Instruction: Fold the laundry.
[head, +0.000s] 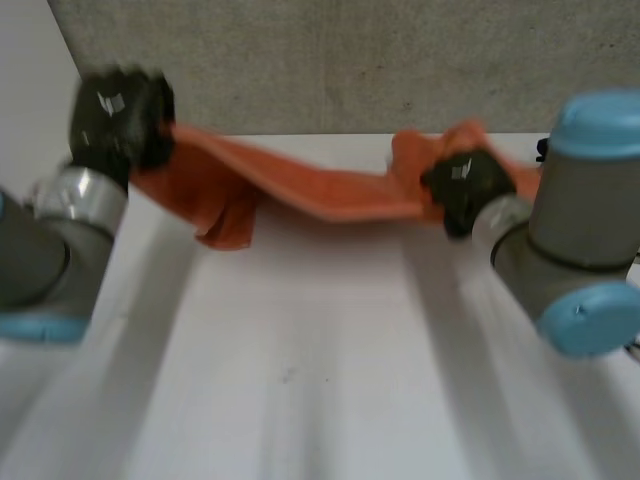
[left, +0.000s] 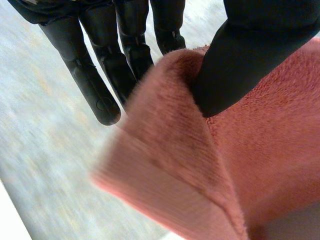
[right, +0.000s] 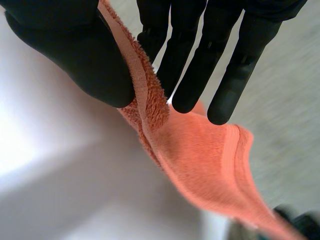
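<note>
Left hand (left: 250, 50), right hand (right: 65, 50), each pinching towel (head: 320, 190)

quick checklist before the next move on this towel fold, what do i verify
1. Left hand pinching the towel: ok, thumb on one face of a hemmed edge, fingers behind it.
2. Right hand pinching the towel: ok, the hem sits between thumb and fingers.
3. Towel stretched flat between the hands: not ok, it sags and a fold droops near the left hand.
4. Drooping fold clear of the table: cannot tell.
5. Bare table in front for laying it down: ok.
</note>
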